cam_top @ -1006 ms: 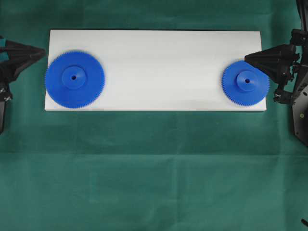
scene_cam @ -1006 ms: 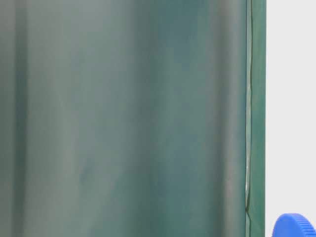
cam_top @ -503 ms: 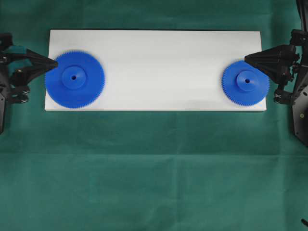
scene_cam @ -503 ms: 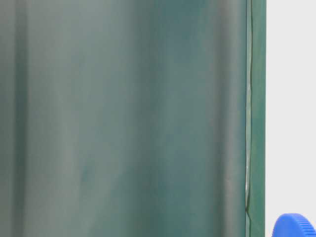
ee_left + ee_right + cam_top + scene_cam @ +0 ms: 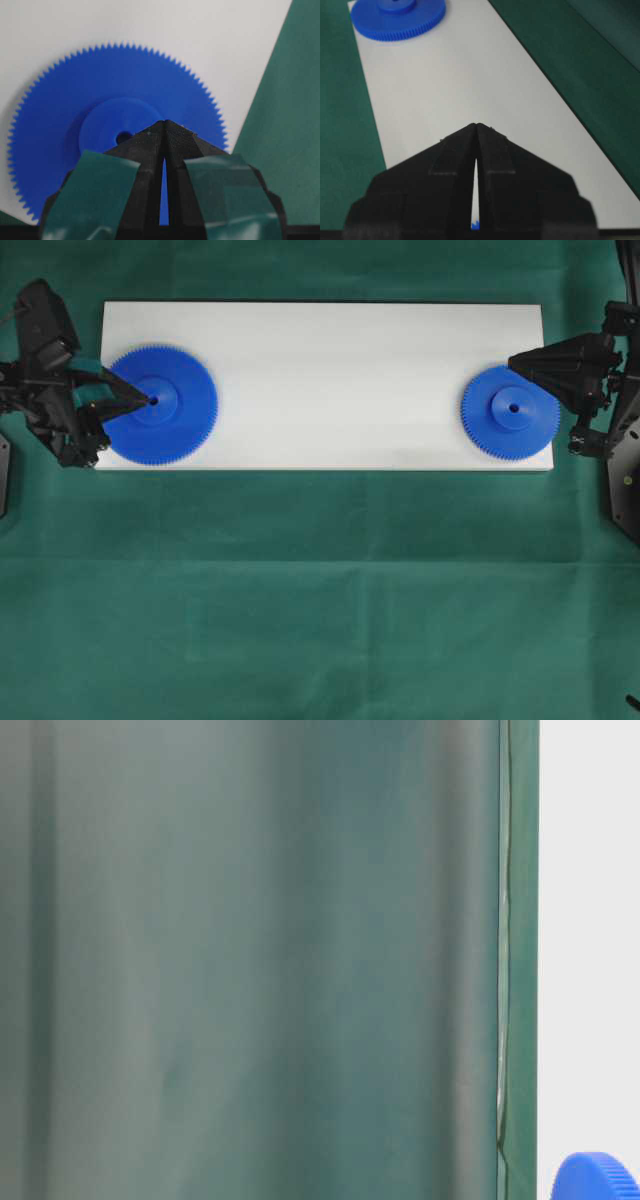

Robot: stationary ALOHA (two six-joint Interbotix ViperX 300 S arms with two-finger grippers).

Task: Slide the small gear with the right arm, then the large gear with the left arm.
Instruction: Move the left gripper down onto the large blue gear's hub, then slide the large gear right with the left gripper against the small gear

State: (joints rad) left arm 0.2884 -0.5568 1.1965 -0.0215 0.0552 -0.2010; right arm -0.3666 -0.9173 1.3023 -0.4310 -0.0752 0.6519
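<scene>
Left tool point(image 5: 146, 398), closed to a point, rests on the large gear's point(image 5: 180, 430) hub; right tool point(image 5: 512, 362), also closed, sits at the small gear's point(image 5: 505, 430) rim.

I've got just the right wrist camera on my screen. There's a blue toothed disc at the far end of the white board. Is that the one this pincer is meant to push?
Observer: No, that is the large gear. The small gear lies at this end of the white board, with the right pincer pointing at its toothed edge.
Visitor: Is anything near the far disc?
Observer: Yes. The left pincer reaches over it, with its tip above the raised hub, beside the centre hole.
Visitor: Is that pincer open?
Observer: No. Its own camera shows the two fingers closed to a point, with green tape wrapped around each.
</scene>
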